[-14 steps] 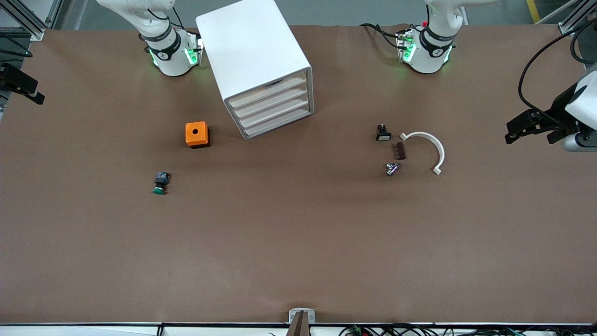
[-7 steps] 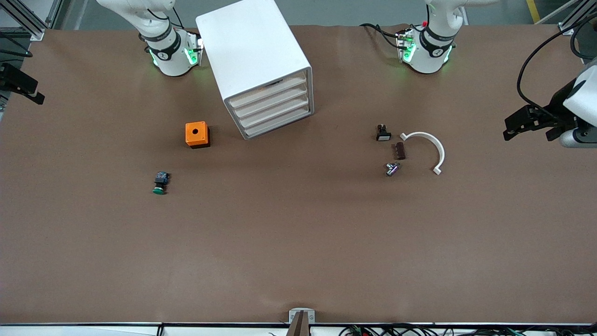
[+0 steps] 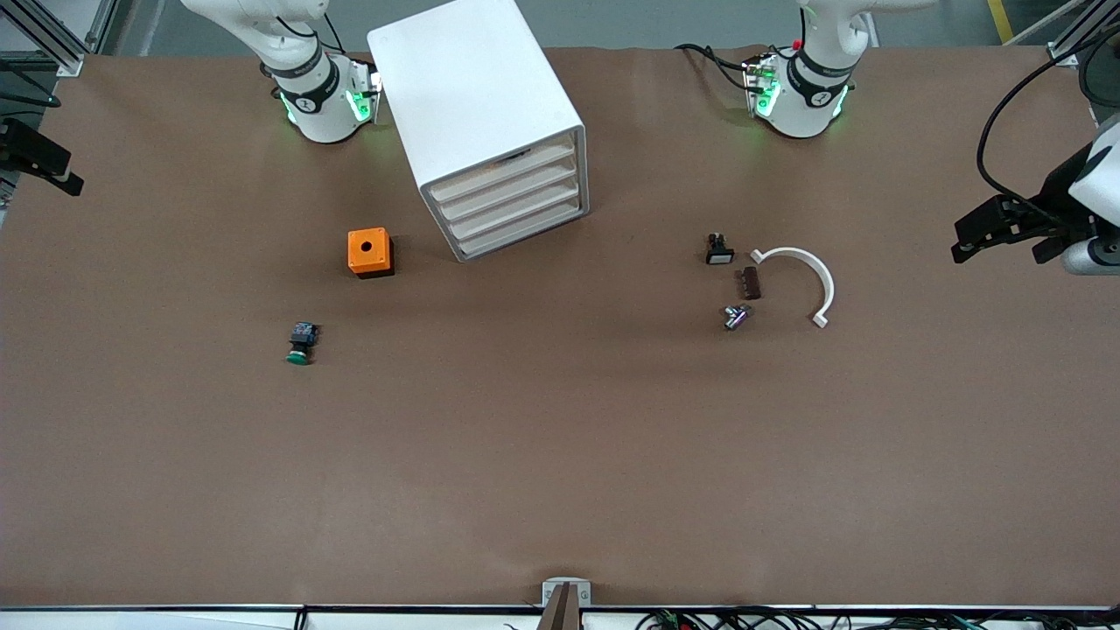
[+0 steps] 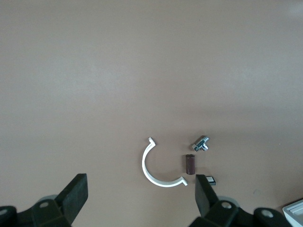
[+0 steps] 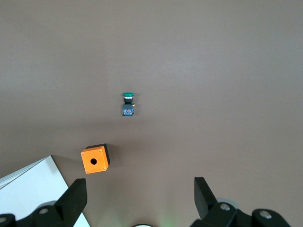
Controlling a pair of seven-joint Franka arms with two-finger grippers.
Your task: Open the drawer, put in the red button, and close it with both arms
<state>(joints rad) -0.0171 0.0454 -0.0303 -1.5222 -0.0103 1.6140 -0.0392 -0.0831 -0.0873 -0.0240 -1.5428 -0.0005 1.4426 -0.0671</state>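
The white cabinet (image 3: 477, 105) stands near the right arm's base, and its stacked drawers (image 3: 512, 199) all sit pushed in. The red button is not in view. My left gripper (image 3: 997, 249) hangs open over the left arm's end of the table. In its wrist view the left gripper (image 4: 140, 194) holds nothing. My right gripper (image 5: 139, 198) is partly in the front view, at its left edge. It is open and empty, high over the table near its own base, with the cabinet corner (image 5: 28, 189) below it.
An orange box with a hole (image 3: 369, 252) (image 5: 94, 158) and a green-capped button (image 3: 300, 343) (image 5: 128, 103) lie toward the right arm's end. A white half-ring (image 3: 809, 276) (image 4: 154, 170), a brown cylinder (image 3: 751, 283), a metal fitting (image 3: 735, 317) and a small black part (image 3: 719, 249) lie toward the left arm's end.
The left gripper has shifted a little, up and toward the table's end. Nothing on the table has moved.
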